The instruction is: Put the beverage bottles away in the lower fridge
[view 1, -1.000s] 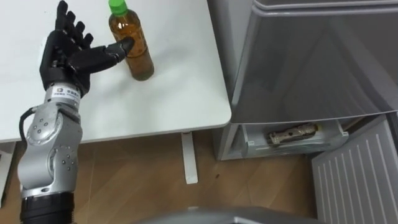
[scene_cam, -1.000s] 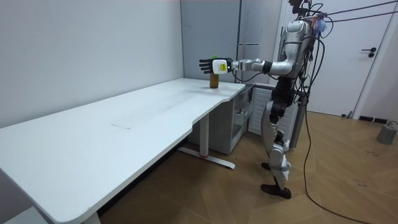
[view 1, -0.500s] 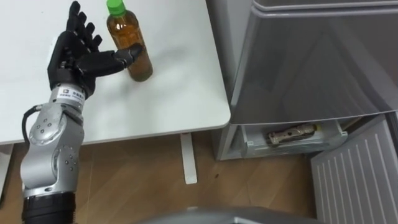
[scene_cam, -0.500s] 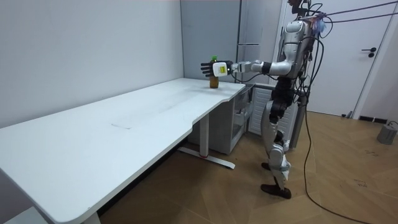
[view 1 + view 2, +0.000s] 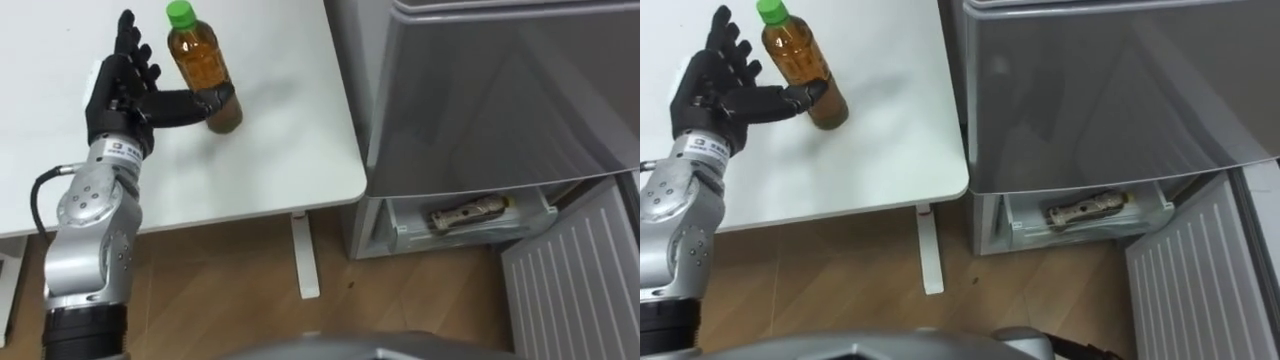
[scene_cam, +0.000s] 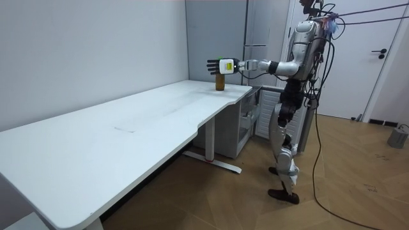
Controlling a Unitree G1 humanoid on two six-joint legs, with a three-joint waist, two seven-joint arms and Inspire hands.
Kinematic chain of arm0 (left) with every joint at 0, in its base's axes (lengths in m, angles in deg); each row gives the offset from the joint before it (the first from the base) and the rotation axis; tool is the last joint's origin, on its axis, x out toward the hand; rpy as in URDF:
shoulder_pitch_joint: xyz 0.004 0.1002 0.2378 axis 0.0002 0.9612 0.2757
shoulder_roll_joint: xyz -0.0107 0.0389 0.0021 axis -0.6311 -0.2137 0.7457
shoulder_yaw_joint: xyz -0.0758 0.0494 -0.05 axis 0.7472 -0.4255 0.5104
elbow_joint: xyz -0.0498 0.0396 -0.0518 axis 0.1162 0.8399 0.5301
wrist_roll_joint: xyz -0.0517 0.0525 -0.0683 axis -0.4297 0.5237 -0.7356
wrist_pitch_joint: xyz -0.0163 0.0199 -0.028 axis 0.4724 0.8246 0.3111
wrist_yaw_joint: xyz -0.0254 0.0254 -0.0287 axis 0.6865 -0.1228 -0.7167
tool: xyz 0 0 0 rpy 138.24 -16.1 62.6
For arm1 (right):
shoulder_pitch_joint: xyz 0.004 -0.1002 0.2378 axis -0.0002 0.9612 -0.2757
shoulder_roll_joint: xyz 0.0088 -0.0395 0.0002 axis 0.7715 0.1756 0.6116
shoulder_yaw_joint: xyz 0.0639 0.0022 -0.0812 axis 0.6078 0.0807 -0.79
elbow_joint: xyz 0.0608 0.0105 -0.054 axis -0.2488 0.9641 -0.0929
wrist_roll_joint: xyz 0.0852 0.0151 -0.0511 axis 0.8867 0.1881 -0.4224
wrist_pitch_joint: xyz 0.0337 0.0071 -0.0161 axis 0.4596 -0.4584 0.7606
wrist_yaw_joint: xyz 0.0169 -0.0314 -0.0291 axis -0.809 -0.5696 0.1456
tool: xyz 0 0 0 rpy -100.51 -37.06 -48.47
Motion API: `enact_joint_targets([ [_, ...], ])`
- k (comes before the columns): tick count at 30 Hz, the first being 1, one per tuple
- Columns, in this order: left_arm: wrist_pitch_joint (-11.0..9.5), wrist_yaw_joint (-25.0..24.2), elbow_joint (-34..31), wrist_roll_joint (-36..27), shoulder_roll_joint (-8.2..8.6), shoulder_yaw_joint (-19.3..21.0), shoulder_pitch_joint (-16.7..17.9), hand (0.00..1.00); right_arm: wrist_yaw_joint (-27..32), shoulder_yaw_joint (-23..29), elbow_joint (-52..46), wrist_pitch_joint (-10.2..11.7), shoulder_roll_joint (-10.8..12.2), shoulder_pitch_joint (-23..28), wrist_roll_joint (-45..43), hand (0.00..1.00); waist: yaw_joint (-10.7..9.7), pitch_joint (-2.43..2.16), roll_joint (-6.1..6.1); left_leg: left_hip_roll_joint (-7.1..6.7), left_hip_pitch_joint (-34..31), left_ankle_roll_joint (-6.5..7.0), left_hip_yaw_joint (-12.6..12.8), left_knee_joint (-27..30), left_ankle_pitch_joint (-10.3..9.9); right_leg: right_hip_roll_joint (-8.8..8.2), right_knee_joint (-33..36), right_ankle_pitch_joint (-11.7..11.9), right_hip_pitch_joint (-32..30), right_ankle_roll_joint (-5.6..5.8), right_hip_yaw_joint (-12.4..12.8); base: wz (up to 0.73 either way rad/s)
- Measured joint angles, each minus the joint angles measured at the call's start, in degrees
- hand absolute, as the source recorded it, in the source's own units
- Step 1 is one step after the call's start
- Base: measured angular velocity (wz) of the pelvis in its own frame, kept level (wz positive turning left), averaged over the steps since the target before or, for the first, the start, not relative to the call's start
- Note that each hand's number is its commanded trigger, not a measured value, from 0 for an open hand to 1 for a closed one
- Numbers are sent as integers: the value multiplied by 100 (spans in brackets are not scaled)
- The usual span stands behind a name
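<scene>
Bright, even light; soft shadow under table (image 6: 128, 128).

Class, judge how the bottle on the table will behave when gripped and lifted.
The bottle looks nearly full, so it is probably fairly heavy. It stands tall and narrow, so a high push may tip it. Its smooth round sides might slip in the left hand.
</scene>
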Motion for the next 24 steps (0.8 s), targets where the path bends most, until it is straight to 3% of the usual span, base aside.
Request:
enact_joint_targets([
  [6, 0, 93, 1, 162, -1, -61, -203, 0, -60, 42, 68, 3, -2, -21, -6, 0, -131, 26, -8, -2, -10, -1, -2, 1, 1, -5, -20, 0, -2, 0, -1, 0],
  [15, 2, 65, 35, 132, -1, -104, -232, 0, -97, 93, 81, -10, -4, -5, 0, 0, -194, 72, -27, -2, -19, -1, 14, -1, 2, -4, -106, -2, -6, 0, 6, 0],
  [24, 4, 138, 497, -99, -1, -96, -527, 0, -112, 95, 250, -49, 1, -26, -2, 0, -167, 77, -72, 1, 10, 0, 134, -3, 3, 11, -85, -1, -19, 0, 152, -7],
])
